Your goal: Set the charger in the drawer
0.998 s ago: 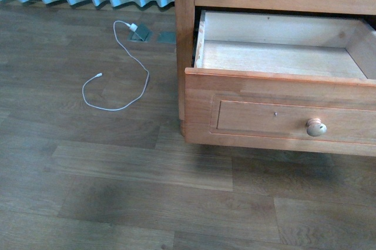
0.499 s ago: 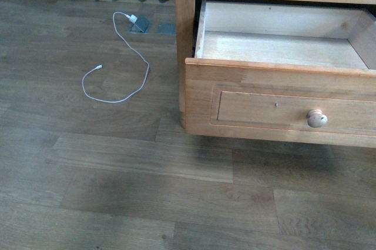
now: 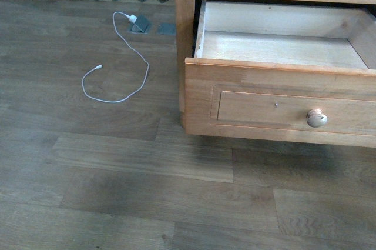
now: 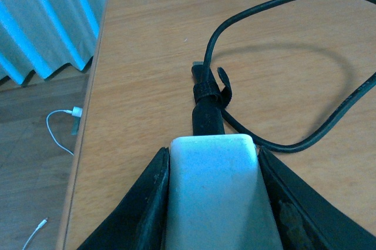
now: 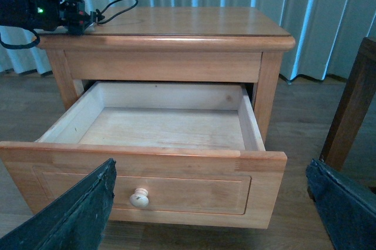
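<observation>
White charger [image 4: 214,197] with looped black cable [image 4: 329,127] on nightstand [image 4: 147,56] top, light-wood drawer [image 3: 282,94] pulled open

The left gripper [image 4: 212,155] is formed of two matte black, wedge-shaped fingers [image 4: 147,203], one flecked with pale scuffs, the right gripper [image 5: 211,166] of similar dark fingers, and the black left arm [image 5: 26,12] is marked by a green light [image 5: 40,10].

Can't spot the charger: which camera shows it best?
Left wrist view: the charger fills it, clamped in the left gripper. Right wrist view shows only its black cable, far off; front view, nothing.
</observation>
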You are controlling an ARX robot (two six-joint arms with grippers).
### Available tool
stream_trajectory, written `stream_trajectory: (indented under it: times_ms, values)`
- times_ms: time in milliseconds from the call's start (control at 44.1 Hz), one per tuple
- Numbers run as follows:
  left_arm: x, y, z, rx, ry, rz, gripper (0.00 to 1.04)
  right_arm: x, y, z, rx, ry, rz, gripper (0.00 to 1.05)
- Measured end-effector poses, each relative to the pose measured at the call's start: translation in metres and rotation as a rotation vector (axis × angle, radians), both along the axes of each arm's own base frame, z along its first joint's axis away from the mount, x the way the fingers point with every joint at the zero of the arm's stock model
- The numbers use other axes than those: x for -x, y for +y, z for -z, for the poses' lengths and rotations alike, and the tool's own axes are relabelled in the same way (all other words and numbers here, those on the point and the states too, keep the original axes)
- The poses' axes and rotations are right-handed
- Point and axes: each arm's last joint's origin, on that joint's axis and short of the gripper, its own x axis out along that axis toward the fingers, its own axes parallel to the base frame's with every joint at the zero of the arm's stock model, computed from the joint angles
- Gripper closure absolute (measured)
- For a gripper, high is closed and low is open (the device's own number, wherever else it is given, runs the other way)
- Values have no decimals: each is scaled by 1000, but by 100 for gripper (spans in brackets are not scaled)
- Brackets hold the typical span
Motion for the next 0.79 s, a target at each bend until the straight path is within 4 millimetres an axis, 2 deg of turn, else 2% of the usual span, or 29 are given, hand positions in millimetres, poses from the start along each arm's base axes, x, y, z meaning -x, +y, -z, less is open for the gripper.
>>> stream_trajectory:
  times_ms: [181,522,794]
  values:
    - [22,12,-6,-9,-18,19,65,0,0,0,0,0,0,8]
    - [101,36,-38,-9,-75,113,65,0,0,0,0,0,0,8]
    - [157,36,-31,-40,-34,221,65,0,0,0,0,0,0,8]
